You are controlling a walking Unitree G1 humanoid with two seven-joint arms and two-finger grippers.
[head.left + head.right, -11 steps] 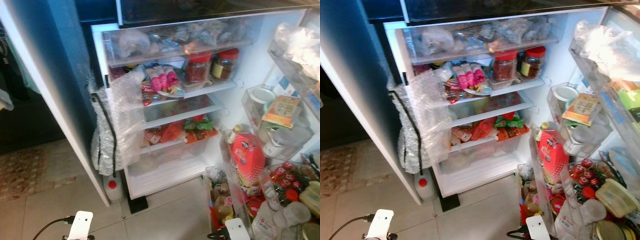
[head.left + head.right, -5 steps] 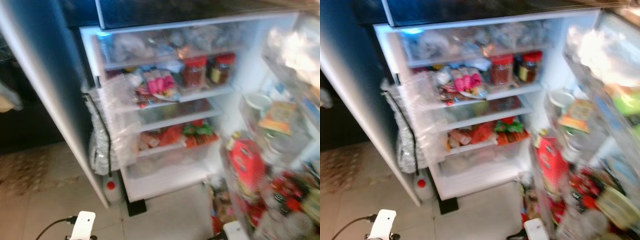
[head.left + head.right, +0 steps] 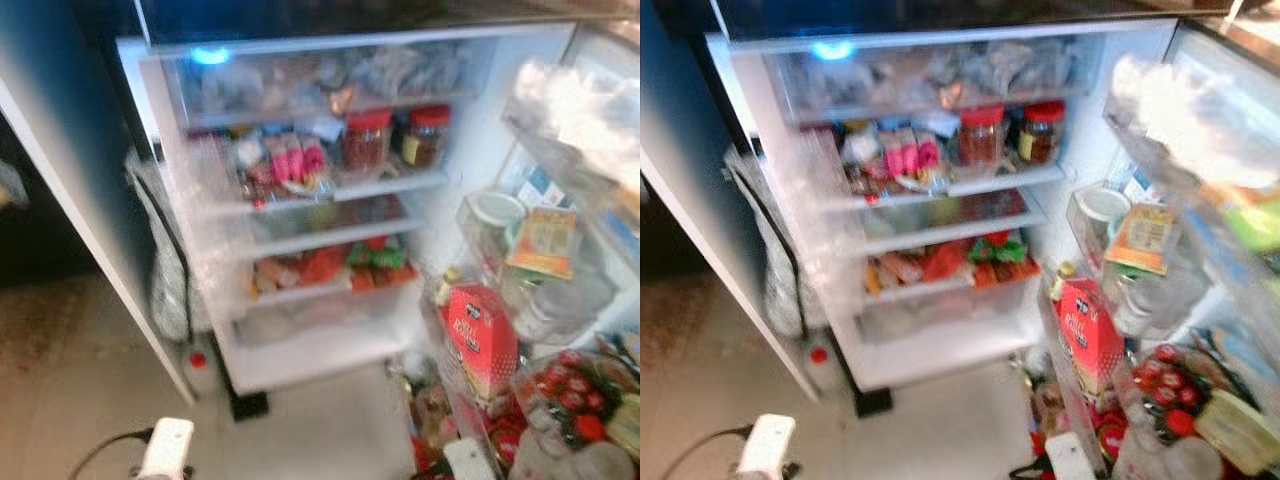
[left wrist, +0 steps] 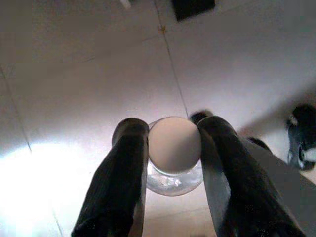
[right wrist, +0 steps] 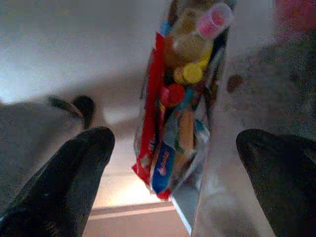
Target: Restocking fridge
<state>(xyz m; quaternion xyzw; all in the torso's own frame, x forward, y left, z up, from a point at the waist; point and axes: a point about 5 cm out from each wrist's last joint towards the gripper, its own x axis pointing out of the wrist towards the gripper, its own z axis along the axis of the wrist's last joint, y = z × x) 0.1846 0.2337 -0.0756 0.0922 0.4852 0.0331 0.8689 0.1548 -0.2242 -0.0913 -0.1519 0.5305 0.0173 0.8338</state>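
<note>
1. Fingers of the left hand are pinched on a clear glass jar with a round cream-white lid, held low above the pale tiled floor.
2. The right hand hangs with its two black fingers spread wide and nothing between them, just above the lowest door bin crammed with bottles with yellow, red and pink caps and a red packet.
3. Ahead stands the open white fridge: two red-lidded jars on an upper shelf, pink packets beside them, red and green packets lower down.
4. On the open door at the right sit a red carton and red-capped bottles.
5. The head views are blurred.
</note>
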